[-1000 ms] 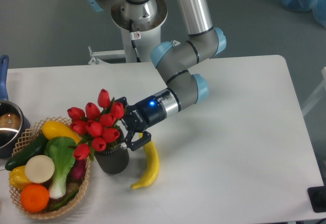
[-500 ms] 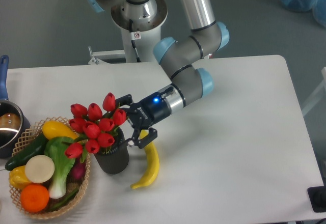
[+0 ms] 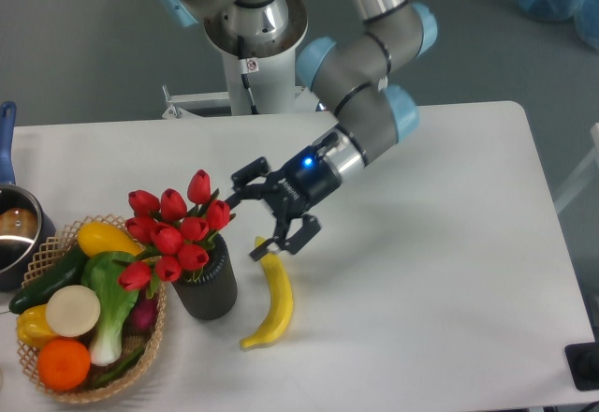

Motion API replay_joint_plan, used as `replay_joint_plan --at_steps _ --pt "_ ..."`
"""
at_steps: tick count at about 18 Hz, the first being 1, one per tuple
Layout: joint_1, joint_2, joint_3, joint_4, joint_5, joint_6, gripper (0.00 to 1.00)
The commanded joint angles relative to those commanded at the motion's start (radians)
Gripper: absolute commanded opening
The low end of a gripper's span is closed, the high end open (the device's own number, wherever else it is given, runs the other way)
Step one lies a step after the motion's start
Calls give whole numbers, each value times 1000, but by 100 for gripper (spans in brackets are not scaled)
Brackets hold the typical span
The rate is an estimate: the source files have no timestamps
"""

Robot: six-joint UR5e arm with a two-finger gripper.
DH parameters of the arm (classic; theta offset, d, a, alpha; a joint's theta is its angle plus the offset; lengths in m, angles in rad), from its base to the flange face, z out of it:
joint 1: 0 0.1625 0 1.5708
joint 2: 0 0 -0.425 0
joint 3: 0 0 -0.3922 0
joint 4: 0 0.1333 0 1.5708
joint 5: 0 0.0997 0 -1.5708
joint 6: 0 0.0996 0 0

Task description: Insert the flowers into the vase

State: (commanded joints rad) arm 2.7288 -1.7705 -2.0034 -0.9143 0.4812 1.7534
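White desk (image 3: 449, 272) carrying all items. Wicker basket (image 3: 42, 253) of mixed produce, left of the vase and touching it or nearly so. End effector (image 3: 255, 215), fingers spread wide and holding nothing, above and right of the vase. Flowers (image 3: 178, 234) standing in the vase, buds leaning left. Vase (image 3: 211, 290), upright. Banana (image 3: 274, 304) just right of the vase.

Arm: reaches down from the base, elbow bent, wrist angled low to the left.
Gripper (image 3: 251, 211): fingers spread, holding nothing.
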Motion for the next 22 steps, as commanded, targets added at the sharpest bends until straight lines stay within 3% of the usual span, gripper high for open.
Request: replay_joint_plan --at_steps 2,4,8,11,14,19,22 --pt "37 43 20 -11 45 -27 100" --pt "77 87 52 -11 77 -154 100" --pt "80 115 204 -43 216 -371 100" --pt "65 129 291 -141 394 -370 100" --pt "45 169 304 -221 534 -361 100" --pt "-15 177 405 -444 812 -201 100" --pt "-27 174 422 -465 827 -196 100"
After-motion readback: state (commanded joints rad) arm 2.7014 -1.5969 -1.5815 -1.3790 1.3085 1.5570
